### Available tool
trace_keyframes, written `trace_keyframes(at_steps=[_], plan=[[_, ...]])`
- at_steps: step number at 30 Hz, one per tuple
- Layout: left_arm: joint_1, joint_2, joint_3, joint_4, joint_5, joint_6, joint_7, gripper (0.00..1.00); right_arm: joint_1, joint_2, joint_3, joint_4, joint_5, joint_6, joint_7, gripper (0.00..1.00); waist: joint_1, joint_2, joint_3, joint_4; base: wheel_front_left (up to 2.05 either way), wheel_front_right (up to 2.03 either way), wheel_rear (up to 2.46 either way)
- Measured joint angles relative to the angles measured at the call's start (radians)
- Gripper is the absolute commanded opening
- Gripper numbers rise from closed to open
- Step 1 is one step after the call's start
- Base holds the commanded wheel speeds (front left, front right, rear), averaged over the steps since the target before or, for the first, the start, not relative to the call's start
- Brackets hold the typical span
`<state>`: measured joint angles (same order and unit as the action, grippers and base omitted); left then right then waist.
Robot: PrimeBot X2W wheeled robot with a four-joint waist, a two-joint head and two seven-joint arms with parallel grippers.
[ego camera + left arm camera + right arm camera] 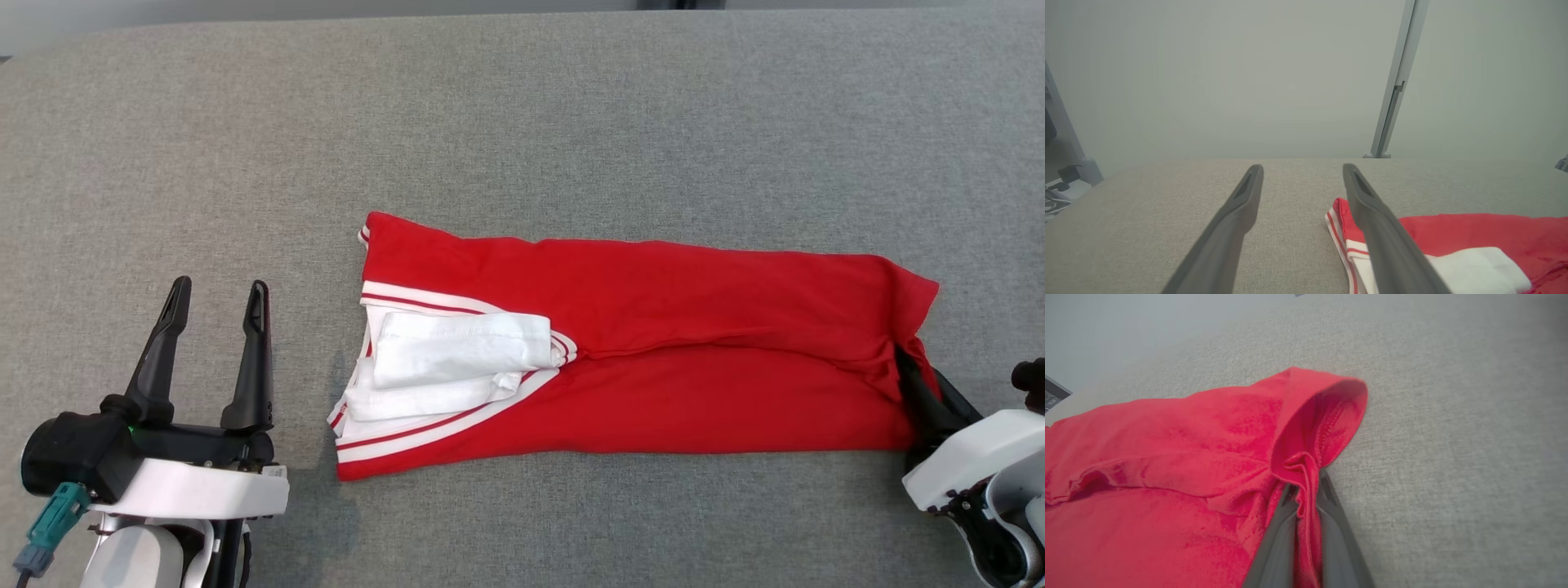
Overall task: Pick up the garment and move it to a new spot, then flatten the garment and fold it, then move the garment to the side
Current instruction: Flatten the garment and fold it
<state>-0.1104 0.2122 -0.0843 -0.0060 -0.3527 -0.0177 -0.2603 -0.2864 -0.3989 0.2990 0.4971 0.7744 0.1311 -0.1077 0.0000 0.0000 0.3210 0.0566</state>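
Note:
The garment (653,351) is red with white striped trim and a white sleeve folded onto its left end. It lies folded into a long strip across the grey surface. My right gripper (908,369) is shut on the garment's right end; in the right wrist view the red hem (1306,477) is pinched between its two fingers (1280,535). My left gripper (219,302) stands open to the left of the garment, apart from it, nothing between its fingers. In the left wrist view the garment's striped corner (1345,241) lies just right of my open left gripper (1302,173).
The grey fabric surface (522,122) stretches wide behind and in front of the garment. A pale wall with a vertical metal post (1396,81) stands beyond its far edge.

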Motion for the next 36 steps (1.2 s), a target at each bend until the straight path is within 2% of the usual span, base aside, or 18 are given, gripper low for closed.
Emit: trace_keyframes(at_steps=[4,12,18,24,30,36], plan=[[0.0,-0.002,0.007,-0.003,0.004,-0.003,0.0,1.0,-0.003,-0.048,0.012,-0.004,0.046,0.001,-0.026,0.0,0.0,0.0,0.002,-0.014,0.0,0.0,0.0],[-0.001,-0.007,0.013,-0.002,0.008,-0.009,0.0,1.0,0.0,-0.19,-0.073,0.016,0.097,0.0,-0.055,0.0,0.0,0.0,0.0,-0.039,0.0,0.0,0.0],[-0.001,-0.007,0.016,0.002,0.01,-0.012,0.0,1.0,-0.011,-0.195,-0.058,-0.081,0.092,0.0,-0.017,0.0,0.0,0.0,-0.008,-0.055,0.0,0.0,0.0],[0.001,-0.007,0.017,0.004,0.01,-0.012,0.0,1.0,-0.035,-0.138,-0.03,-0.264,0.0,-0.001,0.048,0.0,0.0,0.0,-0.022,-0.065,0.0,0.0,0.0],[-0.001,-0.007,0.011,0.013,0.01,-0.012,0.0,1.0,-0.074,0.032,0.019,-0.468,-0.101,0.0,0.143,0.0,0.0,0.0,-0.029,-0.061,0.0,0.0,0.0],[-0.026,-0.022,-0.024,0.037,0.01,-0.026,0.0,1.0,-0.108,0.23,0.112,-0.496,-0.175,0.0,0.184,0.0,0.0,0.0,-0.027,-0.027,0.0,0.0,0.0]])
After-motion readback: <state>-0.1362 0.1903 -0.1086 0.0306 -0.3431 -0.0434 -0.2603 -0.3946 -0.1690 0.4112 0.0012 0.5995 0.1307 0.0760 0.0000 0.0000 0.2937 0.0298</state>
